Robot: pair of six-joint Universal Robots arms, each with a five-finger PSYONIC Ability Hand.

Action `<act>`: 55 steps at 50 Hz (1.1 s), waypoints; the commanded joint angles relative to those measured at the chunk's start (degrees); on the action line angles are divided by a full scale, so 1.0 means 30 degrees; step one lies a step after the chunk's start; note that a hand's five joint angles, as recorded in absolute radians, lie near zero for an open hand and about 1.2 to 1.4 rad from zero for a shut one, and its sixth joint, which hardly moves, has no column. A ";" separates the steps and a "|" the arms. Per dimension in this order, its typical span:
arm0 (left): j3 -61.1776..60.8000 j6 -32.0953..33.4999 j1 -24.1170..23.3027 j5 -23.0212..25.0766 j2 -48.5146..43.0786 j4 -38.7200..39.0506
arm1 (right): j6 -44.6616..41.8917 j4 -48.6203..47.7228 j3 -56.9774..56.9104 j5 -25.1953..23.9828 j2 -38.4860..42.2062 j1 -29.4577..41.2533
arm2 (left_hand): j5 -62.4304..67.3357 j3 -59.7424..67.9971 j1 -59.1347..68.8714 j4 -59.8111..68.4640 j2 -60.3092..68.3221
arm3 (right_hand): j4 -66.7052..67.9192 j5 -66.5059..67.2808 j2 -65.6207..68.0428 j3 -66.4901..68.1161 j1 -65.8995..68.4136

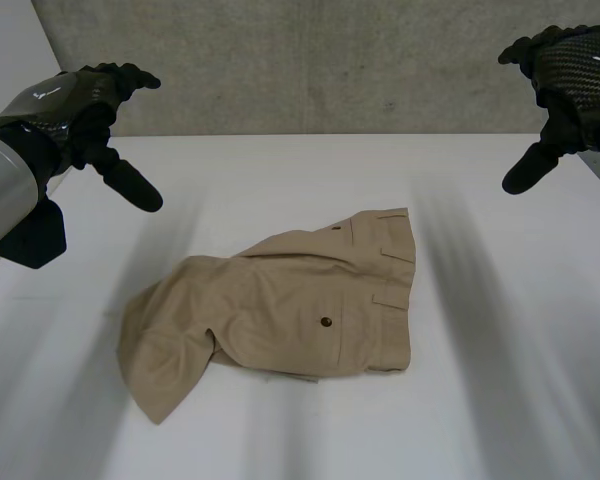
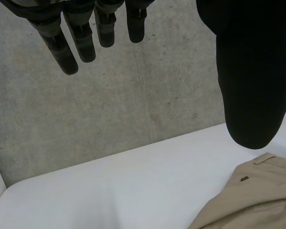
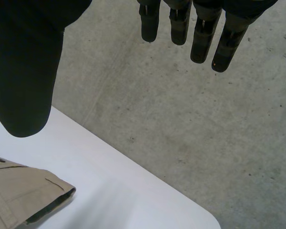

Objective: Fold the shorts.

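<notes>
Tan shorts (image 1: 290, 310) lay rumpled in the middle of the table (image 1: 510, 410), clear of every edge, with bare top on all sides and most room at left and right. The far edge met a concrete wall (image 1: 330, 60). The long axis ran near-left to far-right: waistband right, legs pointing left (one partly doubled over). At far left the left hand (image 1: 80, 105) hung high, fingers straight, thumb wide, holding nothing. At far right the right hand (image 1: 575, 70) likewise. Both were well apart from the shorts.

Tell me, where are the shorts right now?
In the head view the tan shorts lie rumpled in the middle of the white table, with the left hand and the right hand raised open on either side, not touching them.
</notes>
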 commanded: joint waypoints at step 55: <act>-1.1364 -0.0445 -0.2236 -0.4480 -0.5475 0.7346 | -0.2896 -0.9844 0.8805 -0.3730 0.8557 0.3116 | 0.2127 0.2271 0.3365 0.2474 0.3216 | 1.0172 1.0139 1.0903 1.0567 1.2061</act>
